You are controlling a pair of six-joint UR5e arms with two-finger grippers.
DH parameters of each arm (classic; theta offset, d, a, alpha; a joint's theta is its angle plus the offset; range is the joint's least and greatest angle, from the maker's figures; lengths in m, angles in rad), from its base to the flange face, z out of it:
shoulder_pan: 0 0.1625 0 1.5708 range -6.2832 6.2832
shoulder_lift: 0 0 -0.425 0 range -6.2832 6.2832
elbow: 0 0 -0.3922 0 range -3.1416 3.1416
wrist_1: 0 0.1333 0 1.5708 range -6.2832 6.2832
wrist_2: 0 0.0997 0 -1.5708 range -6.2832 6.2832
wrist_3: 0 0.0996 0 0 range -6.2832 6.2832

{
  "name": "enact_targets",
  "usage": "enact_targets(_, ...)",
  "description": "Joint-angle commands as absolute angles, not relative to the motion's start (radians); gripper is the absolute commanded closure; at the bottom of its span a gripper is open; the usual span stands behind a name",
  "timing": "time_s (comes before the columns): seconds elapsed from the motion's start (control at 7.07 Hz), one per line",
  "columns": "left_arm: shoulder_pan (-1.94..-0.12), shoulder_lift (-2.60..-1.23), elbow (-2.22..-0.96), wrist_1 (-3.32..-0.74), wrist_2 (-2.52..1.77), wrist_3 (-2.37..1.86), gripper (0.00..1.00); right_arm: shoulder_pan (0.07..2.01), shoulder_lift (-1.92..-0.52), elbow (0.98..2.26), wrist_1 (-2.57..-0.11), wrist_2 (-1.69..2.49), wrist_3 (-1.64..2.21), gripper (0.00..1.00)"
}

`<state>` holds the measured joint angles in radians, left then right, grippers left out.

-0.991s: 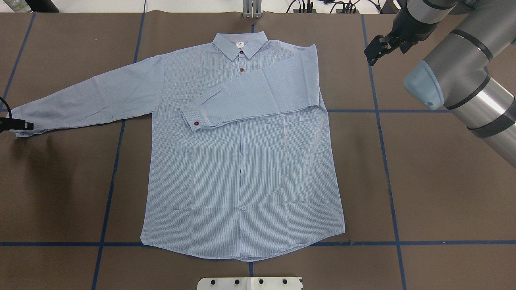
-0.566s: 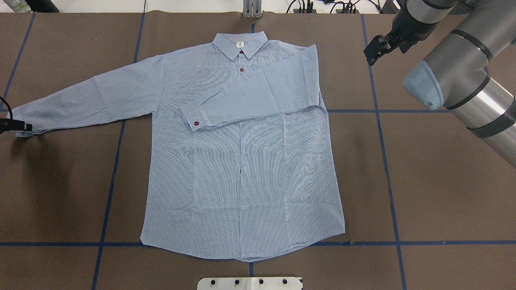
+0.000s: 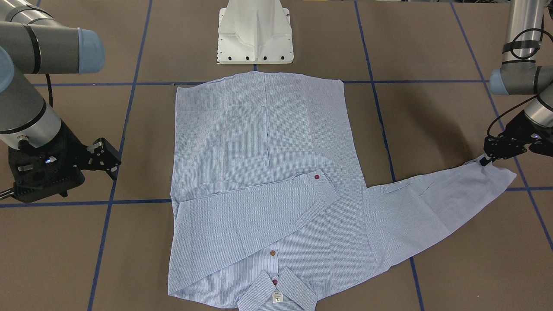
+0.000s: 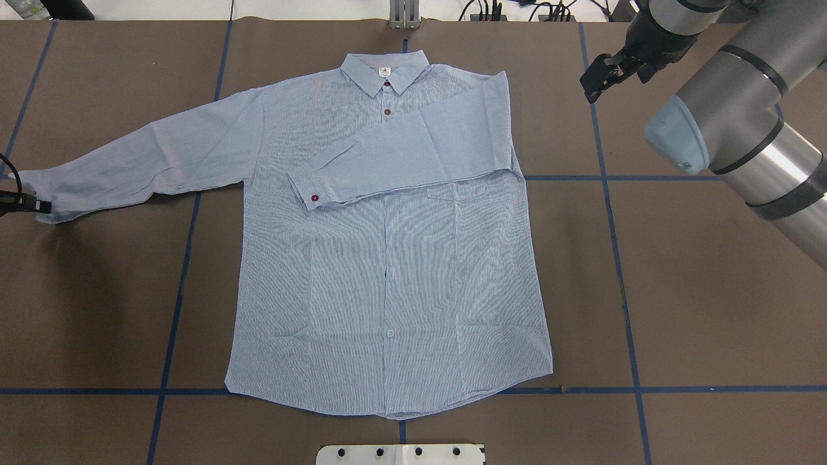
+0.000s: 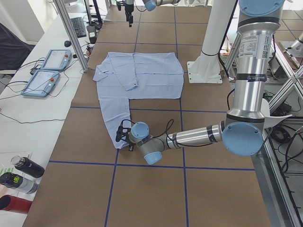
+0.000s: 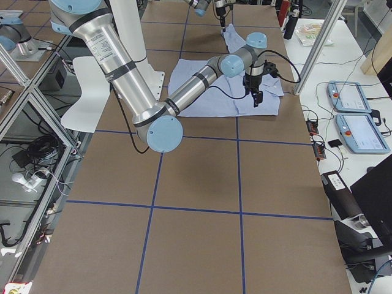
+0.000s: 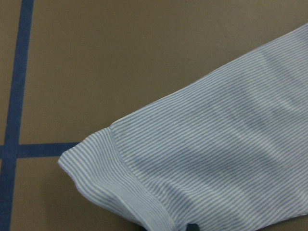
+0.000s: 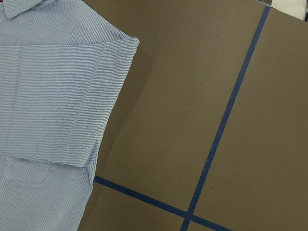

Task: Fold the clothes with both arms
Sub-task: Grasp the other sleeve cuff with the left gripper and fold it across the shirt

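The shirt (image 4: 387, 258) is laid flat, front upward, in the middle of the worktop (image 4: 678, 290); its long axis runs from the robot's edge to the far edge, with the collar (image 4: 386, 70) pointed at the far edge and the hem (image 4: 362, 400) turned toward the white pedestal base (image 3: 255, 34). The folded sleeve (image 4: 400, 152) is laid slantwise across the chest, its buttoned end directed toward the worktop's left edge; the outstretched sleeve (image 4: 148, 161) is extended toward that left edge and angled slightly back toward the robot's edge, and its cuff (image 7: 115, 178) is laid well short of the edge itself.

The left arm (image 5: 194, 136) is held low, its forearm almost level above the worktop; the left gripper (image 3: 484, 160) is set at the cuff, and its jaws appear to be closed on the cloth, a dark tip being seen against the cuff's edge in the wrist view. The right arm (image 4: 730, 129) is brought in from the right edge toward the far right corner; the right gripper (image 4: 591, 84) is held above bare worktop, apart from the shirt's folded shoulder, with its jaws parted and nothing between them.
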<state>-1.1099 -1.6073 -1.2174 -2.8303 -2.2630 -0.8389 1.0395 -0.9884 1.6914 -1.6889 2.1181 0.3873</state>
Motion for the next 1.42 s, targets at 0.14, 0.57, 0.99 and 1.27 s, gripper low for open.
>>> enact_targets(0.14, -1.112, -1.649, -1.34, -2.785, -2.313, -0.851, 1.0, 1.037, -0.986, 1.692, -1.689, 2.118, 0.402, 0.0)
enact_targets(0.57, -1.089, -1.89, -1.549, -2.318, -2.293, -1.022, 1.0, 1.035, -0.986, 1.689, -1.689, 2.118, 0.402, 0.0)
enact_targets(0.99, -0.899, -2.271, -1.54, -1.985, -2.227, -1.275, 1.0, 1.035, -0.991, 1.692, -1.684, 2.12, 0.402, 0.0)
enact_targets(1.27, -0.755, -2.345, -1.54, -1.986, -2.091, -1.363, 1.0, 1.035, -0.996, 1.69, -1.684, 2.12, 0.402, 0.0)
